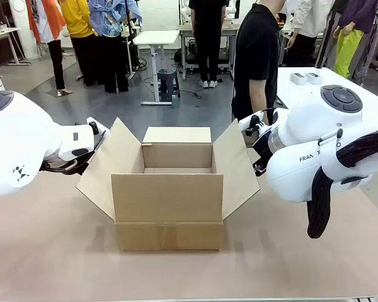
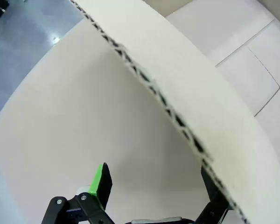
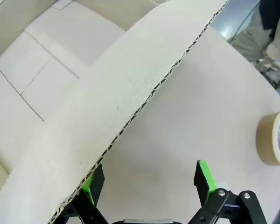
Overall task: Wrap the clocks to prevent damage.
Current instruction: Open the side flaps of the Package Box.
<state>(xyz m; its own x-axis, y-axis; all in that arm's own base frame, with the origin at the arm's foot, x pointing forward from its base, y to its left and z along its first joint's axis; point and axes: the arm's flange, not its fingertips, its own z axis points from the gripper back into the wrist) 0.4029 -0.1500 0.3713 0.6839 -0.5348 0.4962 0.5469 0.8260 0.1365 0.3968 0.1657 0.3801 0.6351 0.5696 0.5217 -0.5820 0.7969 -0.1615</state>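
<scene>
Cardboard box (image 1: 167,198), open at the top with its flaps splayed outward, stands at mid-table on the tan table surface (image 1: 50,258). Left gripper (image 2: 156,191) sits just outside the left flap (image 1: 104,167), jaws spread wide and holding nothing. In the left wrist view the flap's corrugated edge runs diagonally past one finger, while the other, green-padded finger (image 2: 101,183) stands clear over the table. Right gripper (image 3: 148,184) takes the matching position at the right flap (image 1: 237,165): jaws wide apart, nothing clamped, the flap's edge crossing in front of one green pad (image 3: 89,186) and the opposite pad over bare table. Roll of tan tape (image 3: 275,138) rests on the table outside the box, apart from the right gripper. Person in a black top (image 1: 255,56) stands at the far side, behind the box's right rear corner.
</scene>
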